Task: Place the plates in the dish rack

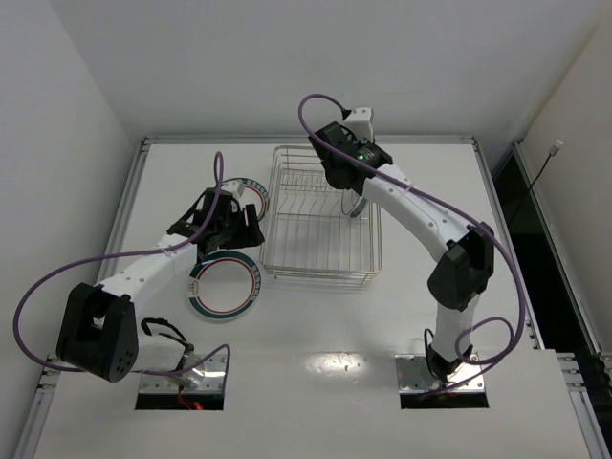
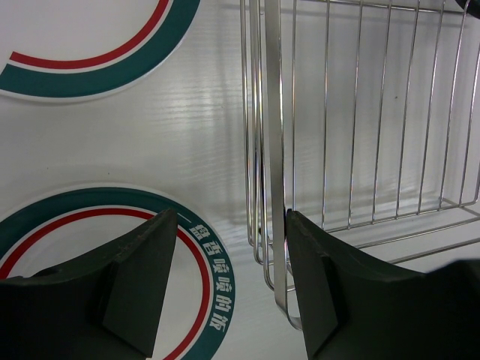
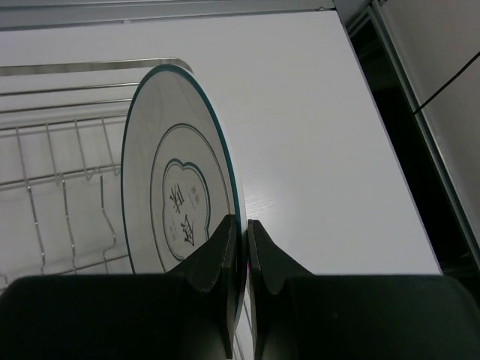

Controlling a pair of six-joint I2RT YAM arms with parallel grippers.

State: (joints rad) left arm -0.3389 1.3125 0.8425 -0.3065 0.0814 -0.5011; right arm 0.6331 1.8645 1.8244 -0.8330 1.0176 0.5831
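The silver wire dish rack (image 1: 320, 225) stands mid-table. My right gripper (image 1: 352, 196) is shut on the rim of a white plate with a thin dark rim and centre motif (image 3: 176, 180), held on edge over the rack's right side. In the right wrist view the gripper (image 3: 245, 229) pinches that rim. Two white plates with green-and-red rings lie flat left of the rack, one near (image 1: 226, 284) and one far (image 1: 252, 194). My left gripper (image 1: 249, 231) is open and empty between them. In its wrist view the gripper (image 2: 231, 247) has its right finger (image 2: 322, 270) against the rack's corner wire (image 2: 274, 150).
White walls close the table at the back and left. A raised metal rail (image 1: 306, 140) runs along the far edge. A dark gap (image 1: 521, 206) lies past the right edge. The rack's divider prongs (image 3: 67, 161) show left of the held plate.
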